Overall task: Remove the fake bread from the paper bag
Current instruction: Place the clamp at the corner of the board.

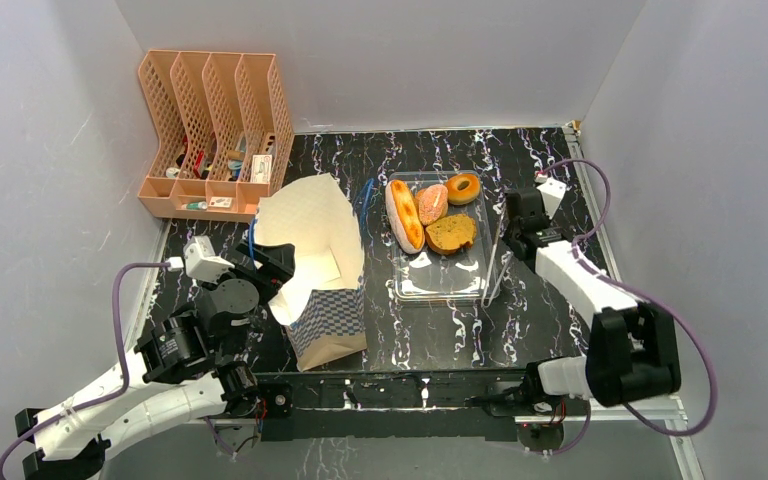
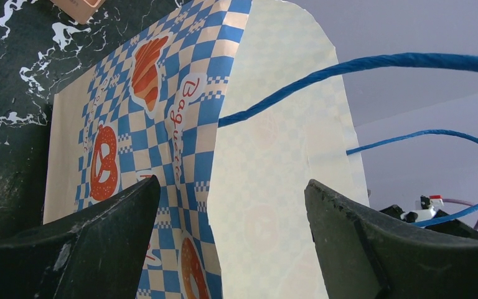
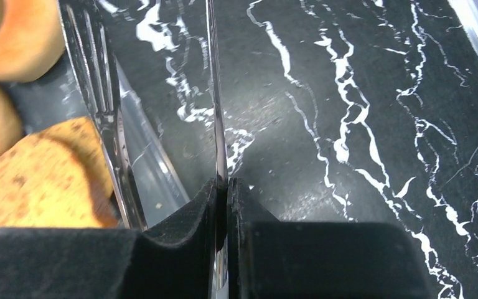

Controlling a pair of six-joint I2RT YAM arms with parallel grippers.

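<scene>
Nearest me, the left tool (image 1: 265,262) stood spread wide beside the paper bag (image 1: 325,285), gripping nothing. On the black counter (image 1: 540,330) the bag stood upright, mouth open; I couldn't see inside. Right of it a clear tray (image 1: 440,285) held the bread (image 1: 428,215), four pieces, all outside the bag. The right tool (image 1: 513,215) was pressed together on one blade of the thin tongs (image 1: 495,265). That narrow hold might twist or slip, and the left tool could snag a blue cord (image 1: 363,195) and topple the bag.
</scene>
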